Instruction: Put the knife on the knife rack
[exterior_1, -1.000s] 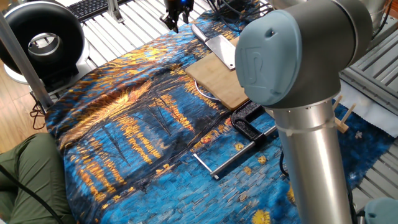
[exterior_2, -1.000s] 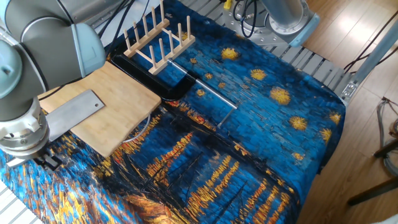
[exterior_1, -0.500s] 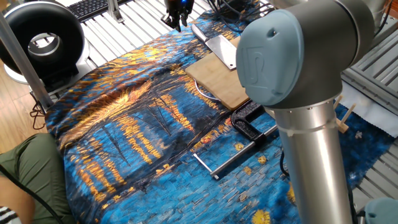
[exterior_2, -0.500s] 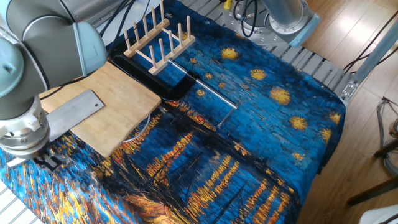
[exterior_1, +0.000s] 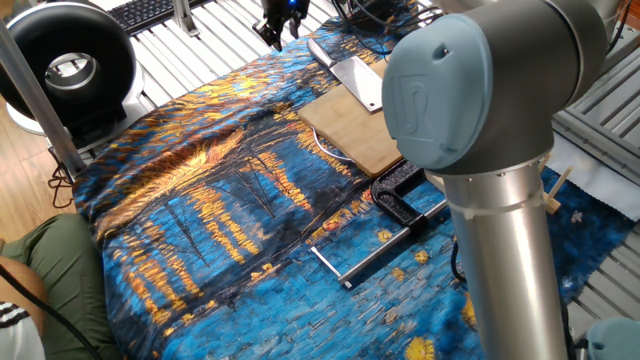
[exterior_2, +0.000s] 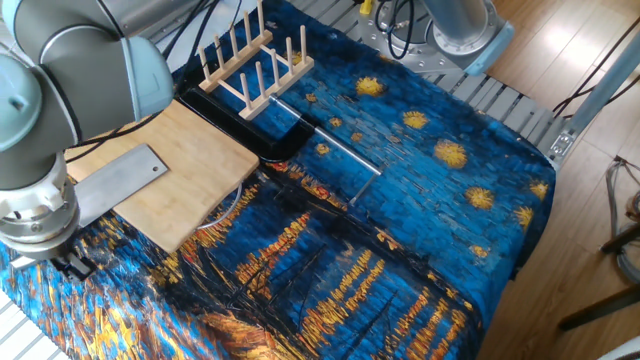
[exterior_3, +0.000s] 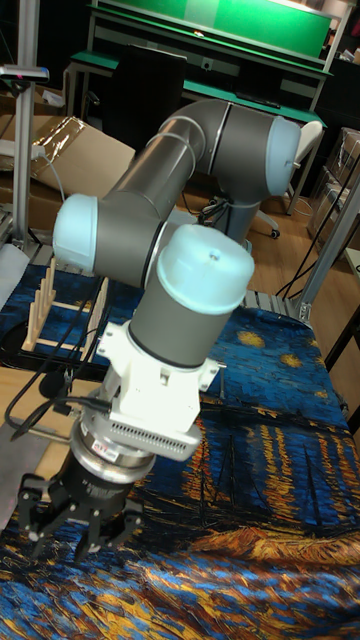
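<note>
The gripper was seen with its jaws spread open and nothing between them, poised above the painted cloth covering the surface. Just beside it, the knife lay flat on the bamboo cutting board, its broad grey blade showing a small hole near one corner. Further right, the knife rack held nothing between its upright pegs.

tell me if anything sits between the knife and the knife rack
Nothing tall does. The knife lies flat on the cutting board, and the knife rack stands past the board's far edge. Only bare board and the black clamp at the rack's foot lie between them, both low. The gripper hangs near the handle end.
</note>
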